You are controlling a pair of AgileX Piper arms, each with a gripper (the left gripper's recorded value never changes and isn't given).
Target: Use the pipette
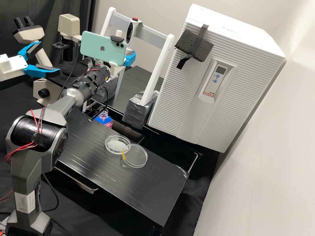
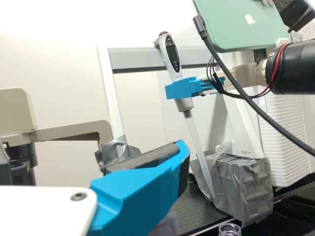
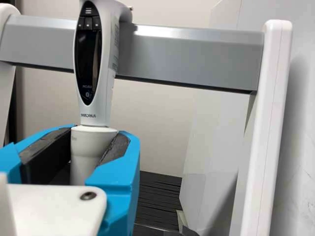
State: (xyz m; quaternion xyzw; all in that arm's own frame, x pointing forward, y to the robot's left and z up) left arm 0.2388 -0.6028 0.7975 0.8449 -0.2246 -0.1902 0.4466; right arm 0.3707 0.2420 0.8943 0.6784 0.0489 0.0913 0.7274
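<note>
We see a pale grey plastic pipette (image 3: 93,73) with a glossy black panel down its front. The right gripper (image 3: 83,157) has bright blue fingers (image 3: 120,167) lined with black pads, on a white body; the left gripper (image 1: 37,60) shows the same blue and white. The flat phone (image 1: 103,47) is mint green. The big white box-shaped machine (image 1: 229,59) is ribbed with fine horizontal lines and bears a black foam block (image 1: 193,42). The black slatted tray (image 1: 131,183) is striped lengthwise; the two clear round dishes (image 1: 117,144) show a small yellow mark. A clear bottle (image 1: 105,119) has pink liquid and blue around its body. Red wires (image 1: 34,124) cross the dark grey arm (image 1: 29,157), and silver-grey tape (image 2: 241,182) wraps the foot of the white and grey rack (image 1: 157,65)
</note>
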